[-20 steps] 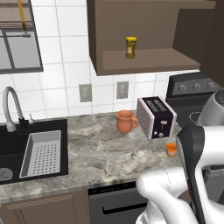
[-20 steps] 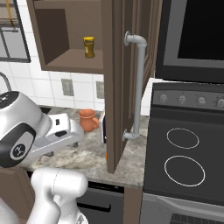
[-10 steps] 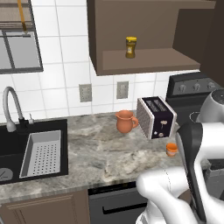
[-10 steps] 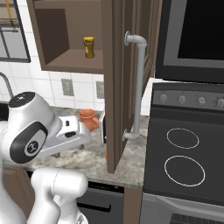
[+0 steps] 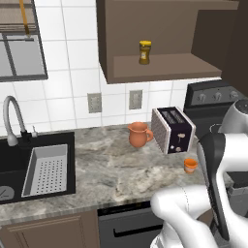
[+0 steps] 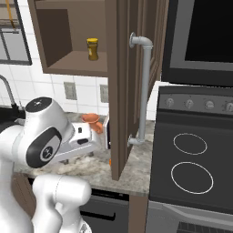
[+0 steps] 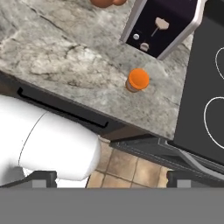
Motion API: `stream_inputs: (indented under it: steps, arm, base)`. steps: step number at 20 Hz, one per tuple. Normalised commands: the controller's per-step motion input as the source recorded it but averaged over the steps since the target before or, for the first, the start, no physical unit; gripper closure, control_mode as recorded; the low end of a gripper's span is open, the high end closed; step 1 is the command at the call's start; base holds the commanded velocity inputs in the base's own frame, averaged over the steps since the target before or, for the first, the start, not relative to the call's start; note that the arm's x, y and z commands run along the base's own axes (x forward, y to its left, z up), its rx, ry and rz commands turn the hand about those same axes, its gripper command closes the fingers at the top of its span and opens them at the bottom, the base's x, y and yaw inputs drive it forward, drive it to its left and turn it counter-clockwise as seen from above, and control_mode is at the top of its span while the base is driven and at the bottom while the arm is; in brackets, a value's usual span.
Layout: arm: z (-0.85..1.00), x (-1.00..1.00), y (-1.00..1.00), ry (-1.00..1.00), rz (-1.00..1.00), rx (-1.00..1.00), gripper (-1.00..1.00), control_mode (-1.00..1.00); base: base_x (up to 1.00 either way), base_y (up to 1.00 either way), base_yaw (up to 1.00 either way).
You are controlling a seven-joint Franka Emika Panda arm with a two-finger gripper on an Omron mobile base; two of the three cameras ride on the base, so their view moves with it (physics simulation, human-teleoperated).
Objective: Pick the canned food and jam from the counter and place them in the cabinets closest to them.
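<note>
The jam (image 5: 190, 165), a small squat orange jar, stands on the counter (image 5: 106, 174) near its front right corner, just in front of the toaster. In the hand view the jam (image 7: 138, 80) sits above centre on the counter (image 7: 57, 52), close to the stove's edge. My gripper (image 7: 114, 179) hangs well above and in front of the counter edge, apart from the jar, open with nothing between its fingertips. The wall cabinets (image 5: 160, 68) above the toaster stand open, their door (image 6: 123, 91) swung out. The canned food is out of view.
A silver toaster (image 5: 173, 130) and an orange clay jug (image 5: 139, 134) stand behind the jam. A taller amber jar (image 5: 144, 52) sits on the cabinet shelf. The sink (image 5: 34, 169) lies at the left and the black stove (image 6: 191, 164) at the right.
My arm has swung its elbow and forearm toward the counter's right end. The jam, toaster and jug have not moved. The jaws have stayed open.
</note>
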Motion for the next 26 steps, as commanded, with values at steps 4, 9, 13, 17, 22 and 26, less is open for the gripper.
stream_inputs:
  steps: [4,9,13,17,22,26]
  arm:
    - [-0.46,0.06,-0.03,-0.15,0.00,-0.02,-1.00,-1.00]
    - [-0.48,0.12,0.00,-0.15,0.00,-0.03,-1.00,-1.00]
    - [-0.51,0.10,0.00,-0.15,0.00,-0.02,-1.00,-1.00]
    - [-0.51,0.06,0.00,-0.14,0.00,-0.01,-1.00,-1.00]
    - [-0.48,0.02,-0.01,-0.14,0.00,-0.01,-1.00,-1.00]
    - [-0.46,0.01,0.00,-0.15,0.00,-0.03,-1.00,-1.00]
  base:
    - [0.00,0.00,0.00]
    - [0.00,0.00,0.00]
    - [0.00,0.00,0.00]
    - [0.00,0.00,0.00]
    - [0.00,0.00,0.00]
    - [0.00,0.00,0.00]
